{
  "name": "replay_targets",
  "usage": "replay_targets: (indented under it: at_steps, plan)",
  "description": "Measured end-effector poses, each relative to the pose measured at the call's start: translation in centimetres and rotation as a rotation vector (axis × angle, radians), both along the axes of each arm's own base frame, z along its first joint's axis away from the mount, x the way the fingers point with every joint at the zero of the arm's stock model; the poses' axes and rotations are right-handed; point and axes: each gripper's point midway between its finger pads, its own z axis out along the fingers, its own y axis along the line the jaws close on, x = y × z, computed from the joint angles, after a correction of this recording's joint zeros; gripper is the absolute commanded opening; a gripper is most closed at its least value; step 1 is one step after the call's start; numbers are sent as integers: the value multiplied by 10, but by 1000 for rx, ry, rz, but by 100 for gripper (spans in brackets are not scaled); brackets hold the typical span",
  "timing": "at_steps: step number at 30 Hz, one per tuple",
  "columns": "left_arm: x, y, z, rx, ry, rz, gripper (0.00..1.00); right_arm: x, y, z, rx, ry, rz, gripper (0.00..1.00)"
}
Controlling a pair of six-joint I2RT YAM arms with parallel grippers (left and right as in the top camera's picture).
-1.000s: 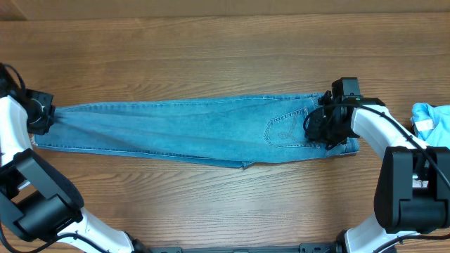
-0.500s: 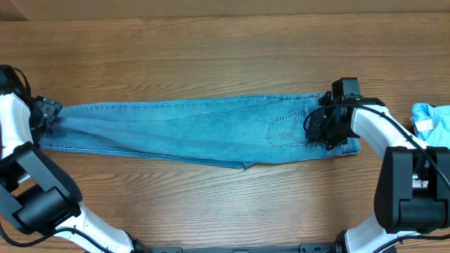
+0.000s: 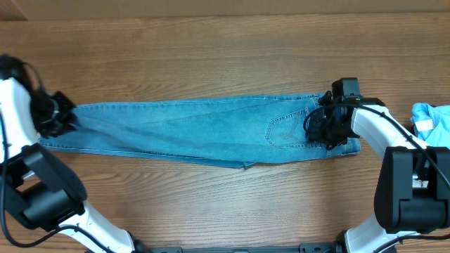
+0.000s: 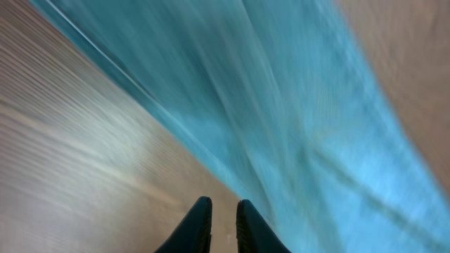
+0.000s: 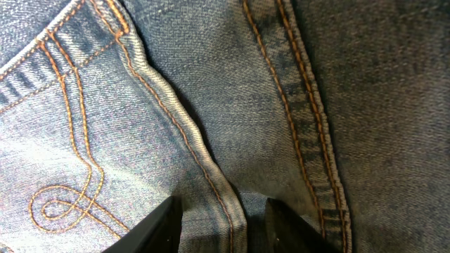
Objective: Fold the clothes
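The jeans (image 3: 197,133) lie stretched lengthwise across the counter (image 3: 211,56), with the legs to the left and the waist to the right. The right pincer (image 3: 327,128) stands part open over the denim beside the back pocket (image 3: 285,130), gripping nothing. If the left pincer (image 3: 55,116) tugs from the hem end, the waist could slide and the fold skew. The left pincer's fingers (image 4: 199,223) are nearly together, but blur hides whether they pinch cloth. A cyan heap (image 3: 430,119) beside the right arm could snag.

Two arms (image 3: 15,116) (image 3: 376,126) — one pair of jeans (image 3: 190,130), one cyan heap (image 3: 432,118).
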Motion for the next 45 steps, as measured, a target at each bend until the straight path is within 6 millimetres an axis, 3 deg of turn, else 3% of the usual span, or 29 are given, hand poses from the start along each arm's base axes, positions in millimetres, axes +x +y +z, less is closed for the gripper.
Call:
replay_targets:
  at_steps: [4, 9, 10, 11, 16, 20, 22, 25, 27, 28, 33, 35, 37, 38, 45]
  plan:
    - [-8, -55, -11, 13, 119, -223, 16, 0, 0, 0, 0, 0, 0, 44]
    - [-32, -55, -39, 89, 243, -240, 16, 0, 0, 0, 0, 1, -1, 45]
    - [-30, -53, -46, 102, 236, -237, 23, 0, 0, 0, 0, 1, 0, 45]
    - [-22, -50, -51, 124, 203, -230, 35, 0, 0, 0, 0, 1, -1, 45]
    - [51, -24, -75, 271, -104, -179, 38, -2, 0, 0, 0, 8, -1, 46]
    - [43, -27, -110, 247, -47, -183, 33, -2, 0, 0, -1, 10, -1, 46]
    - [41, -26, -111, 247, -14, -175, 30, -2, 0, 0, 0, 10, -1, 47]
    - [27, -25, -112, 242, 64, -105, 34, -2, 0, 0, 0, 8, -1, 47]
    - [3, -19, -112, 202, 147, -4, 43, -2, 0, 0, 4, 9, 0, 48]
    - [-4, -14, -112, 152, 153, 54, 56, -2, 1, 0, 10, 10, 0, 48]
    - [-26, 1, -111, -64, 127, 194, 71, -4, 4, 0, 23, 15, 1, 49]
    - [-26, 2, -108, -110, 110, 174, 76, -4, 4, 1, 27, 16, 1, 49]
    - [-25, 4, -105, -113, 91, 108, 96, -4, 5, 1, 29, 16, 2, 50]
    - [-24, 7, -104, -106, 80, 81, 100, -4, 5, 1, 30, 16, 2, 51]
    - [4, 70, -67, 50, -86, 29, 100, -4, 4, 1, 26, 16, -1, 54]
